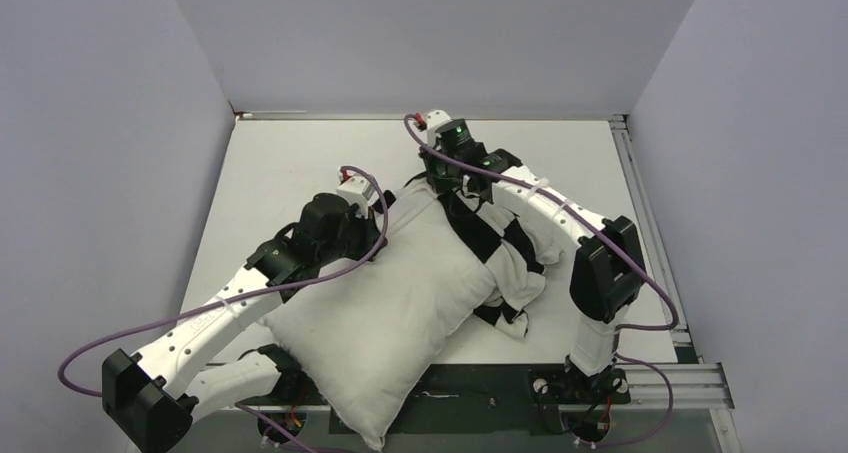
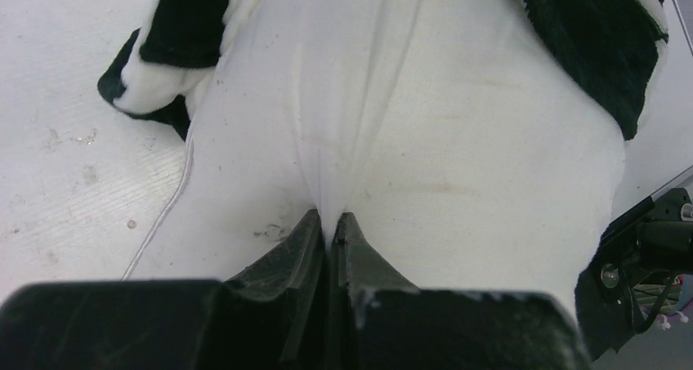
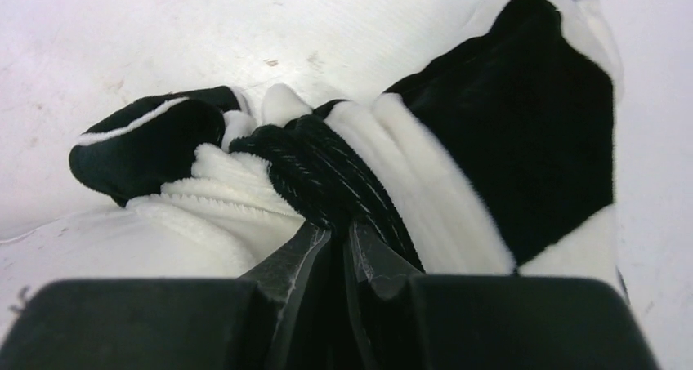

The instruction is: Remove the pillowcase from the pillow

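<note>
From above, the pillow [image 1: 390, 303] lies slantwise across the white worktop [image 1: 290, 163], its near corner down between the two arm bases and its far end toward the middle. The pillowcase [image 1: 505, 248] is bunched around that far end and spills down the pillow's right side, so most of the white cushion is bare. The left arm [image 1: 240, 298] reaches in to the pillow's left edge, and the right arm [image 1: 565, 213] bends over the checkered heap to its far end. In the left wrist view, the left fingers [image 2: 330, 231] are pressed together on a pinched ridge of the pillow's plain white cloth, with creases running away from the pinch. Checkered folds show at the upper left and upper right, and the worktop lies to the left. In the right wrist view, the right fingers [image 3: 337, 233] are closed tight on a dark, twisted fold of the pillowcase. Its black and white squares are heaped just beyond, resting on the worktop.
</note>
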Tool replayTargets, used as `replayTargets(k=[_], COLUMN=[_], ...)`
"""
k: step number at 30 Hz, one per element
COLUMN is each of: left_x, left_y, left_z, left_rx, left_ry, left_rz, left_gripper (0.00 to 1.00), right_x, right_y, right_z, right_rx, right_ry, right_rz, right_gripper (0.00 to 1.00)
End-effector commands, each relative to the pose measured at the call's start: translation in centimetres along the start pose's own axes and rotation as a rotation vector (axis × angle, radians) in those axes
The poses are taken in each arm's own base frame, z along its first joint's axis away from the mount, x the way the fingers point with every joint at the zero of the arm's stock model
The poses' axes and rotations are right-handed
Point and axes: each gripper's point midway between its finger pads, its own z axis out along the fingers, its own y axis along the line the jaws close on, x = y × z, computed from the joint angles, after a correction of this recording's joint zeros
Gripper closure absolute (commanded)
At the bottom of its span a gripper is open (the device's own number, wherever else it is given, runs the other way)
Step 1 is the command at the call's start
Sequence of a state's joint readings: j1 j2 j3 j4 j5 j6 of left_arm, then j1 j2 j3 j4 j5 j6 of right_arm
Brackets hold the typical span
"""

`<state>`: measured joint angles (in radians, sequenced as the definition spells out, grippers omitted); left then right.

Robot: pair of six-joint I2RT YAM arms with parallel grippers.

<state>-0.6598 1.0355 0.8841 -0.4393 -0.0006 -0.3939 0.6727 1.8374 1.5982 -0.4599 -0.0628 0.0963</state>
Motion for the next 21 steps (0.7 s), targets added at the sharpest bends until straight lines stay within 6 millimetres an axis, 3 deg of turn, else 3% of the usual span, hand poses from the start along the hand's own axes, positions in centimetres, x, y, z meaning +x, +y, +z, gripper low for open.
replayTargets(k=[1, 8, 12, 14, 17, 21], left_x=[0.8, 1.4, 0.8, 0.0, -1.8, -4.7], left_y=[1.1, 2.8, 4.7, 6.2, 8.0, 9.3], left_z=[-1.7, -1.9, -1.9, -2.0, -2.1, -1.6], left_rx=[-0.048, -0.116, -0.182, -0.223, -0.276, -0.333], left_ry=[0.013, 0.031, 0.036, 0.037, 0.025, -0.001], left_rz=[0.011, 0.014, -0.022, -0.046, -0.061, -0.051], left_gripper=[1.00, 1.00, 1.00, 1.00, 1.00, 1.00], right_x=[-2.4, -2.9, -1.7, -1.0, -1.0, -2.6], right_y=[-8.9, -14.9, -16.9, -17.0, -15.4, -12.7], right_z=[-4.8, -7.8, -7.7, -6.9, -5.7, -5.1], right_rx=[0.255, 0.336, 0.338, 0.334, 0.234, 0.081], right_ry=[-0.084, -0.161, -0.157, -0.137, -0.126, -0.160], right_rz=[0.141, 0.332, 0.415, 0.433, 0.444, 0.462], right_gripper=[0.95, 0.95, 0.95, 0.95, 0.93, 0.81])
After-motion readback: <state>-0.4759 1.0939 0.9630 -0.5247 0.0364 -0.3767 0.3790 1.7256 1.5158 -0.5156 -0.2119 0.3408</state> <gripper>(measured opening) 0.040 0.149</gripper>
